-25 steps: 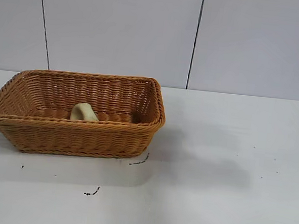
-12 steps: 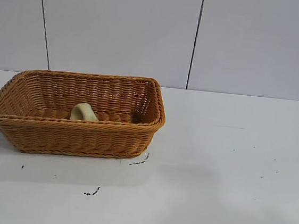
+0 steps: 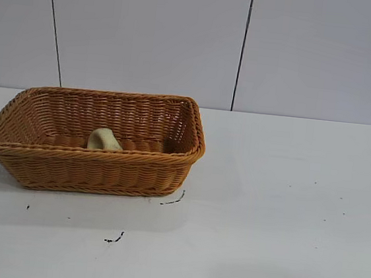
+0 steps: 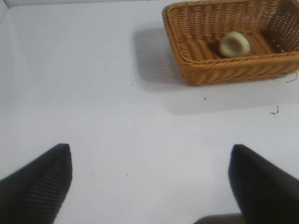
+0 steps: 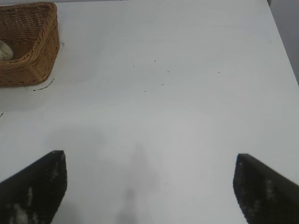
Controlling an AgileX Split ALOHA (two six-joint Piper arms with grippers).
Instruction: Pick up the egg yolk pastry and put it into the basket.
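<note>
The pale yellow egg yolk pastry [image 3: 104, 139] lies inside the orange-brown wicker basket [image 3: 90, 163] at the table's left, leaning on its edge near the front wall. It also shows in the left wrist view [image 4: 234, 44] within the basket [image 4: 224, 72], and partly in the right wrist view [image 5: 4, 50] in the basket [image 5: 32, 65]. Neither arm appears in the exterior view. My left gripper [image 4: 150, 173] is open and empty above bare table, away from the basket. My right gripper [image 5: 149, 179] is open and empty over bare table right of the basket.
The white table [image 3: 284, 209] carries a few small dark specks and scuff marks [image 3: 114, 239] in front of the basket. A panelled white wall [image 3: 242, 45] stands behind. The table's right edge shows in the right wrist view [image 5: 282, 42].
A shadow on the table right of the basket has slid toward the front and faded. The basket and pastry have not moved.
</note>
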